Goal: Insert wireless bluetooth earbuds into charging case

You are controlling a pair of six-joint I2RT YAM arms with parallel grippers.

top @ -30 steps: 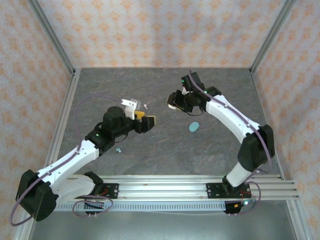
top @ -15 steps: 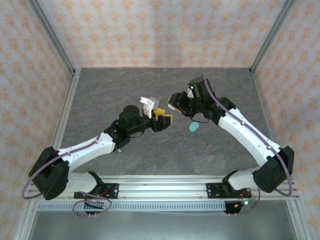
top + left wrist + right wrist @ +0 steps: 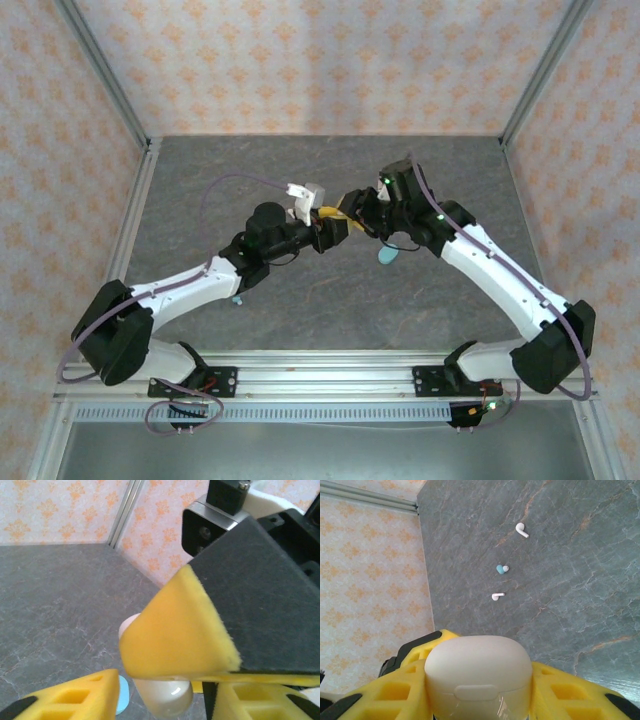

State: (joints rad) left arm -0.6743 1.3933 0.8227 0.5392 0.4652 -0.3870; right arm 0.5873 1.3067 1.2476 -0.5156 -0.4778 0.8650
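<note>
**While your right end effector (image 3: 352,206) clamps the charging case (image 3: 477,672), 3 earbuds lie loose**

Your right end effector is closed on the white charging case, yellow pads pressed to both its sides, above the worktop (image 3: 560,580). Your left end effector (image 3: 328,230) meets it mid-worktop, with 1 finger on either side of the case. You cannot tell whether they grip it. Below lie the far white earbud (image 3: 521,529), the teal earbud (image 3: 501,569) and the near white earbud (image 3: 497,596), apart in a loose line.

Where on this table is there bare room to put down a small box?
Bare: the far strip of table along the back wall, and the near middle between both arms' bases. Crowded: the centre, where left arm and right arm meet, teal case beside them, earbuds lying nearby.
</note>
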